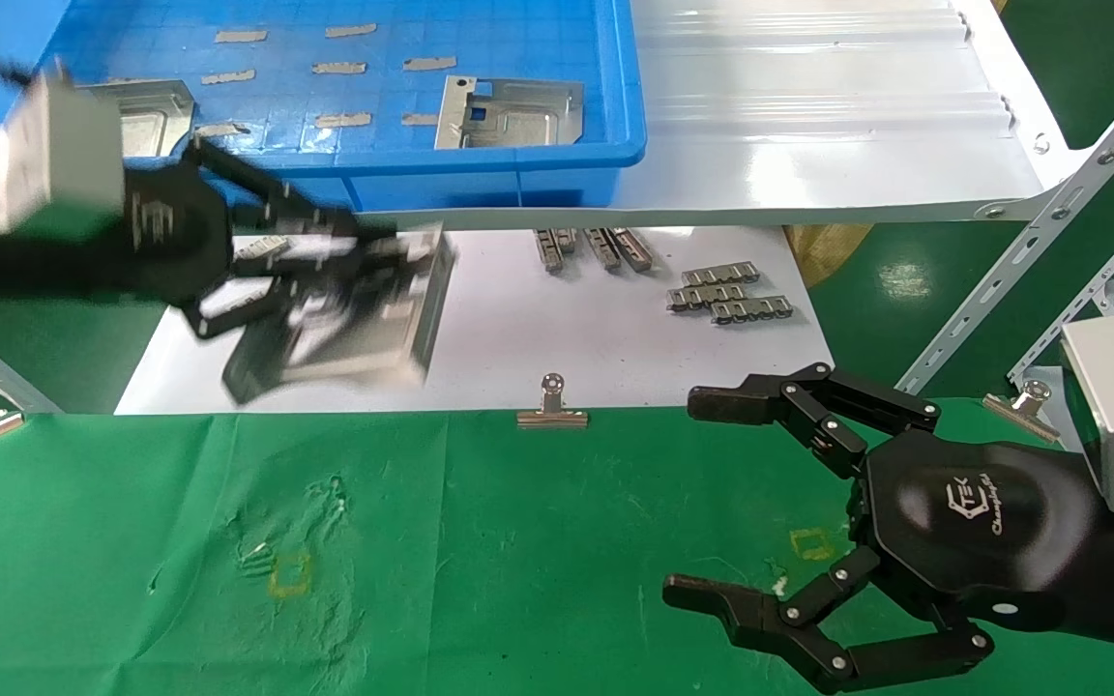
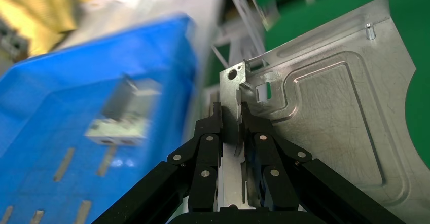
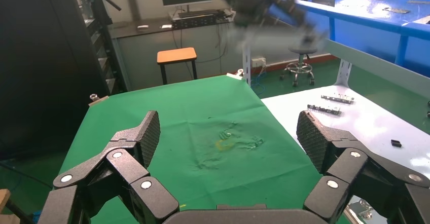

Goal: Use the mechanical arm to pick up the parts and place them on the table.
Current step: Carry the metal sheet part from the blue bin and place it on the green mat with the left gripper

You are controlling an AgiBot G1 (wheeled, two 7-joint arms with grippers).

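Note:
My left gripper (image 1: 378, 253) is shut on the edge flange of a silvery stamped plate (image 1: 364, 329) and holds it in the air over the white sheet, just in front of the blue bin; both are motion-blurred. In the left wrist view the jaws (image 2: 231, 117) pinch the plate's (image 2: 334, 127) flange. Two more plates lie in the bin, one at the right (image 1: 509, 114) and one at the left (image 1: 146, 116). My right gripper (image 1: 702, 498) is open and empty, hovering over the green cloth table (image 1: 518, 561) at the right; it also shows in the right wrist view (image 3: 228, 133).
The blue bin (image 1: 518, 159) sits on a glossy white shelf (image 1: 808, 126). Ribbed grey strips (image 1: 726, 290) lie on the white sheet. Binder clips (image 1: 551, 406) hold the cloth's far edge. Yellow squares (image 1: 289, 575) (image 1: 811, 543) mark the cloth. Slotted metal struts (image 1: 1031, 242) stand at the right.

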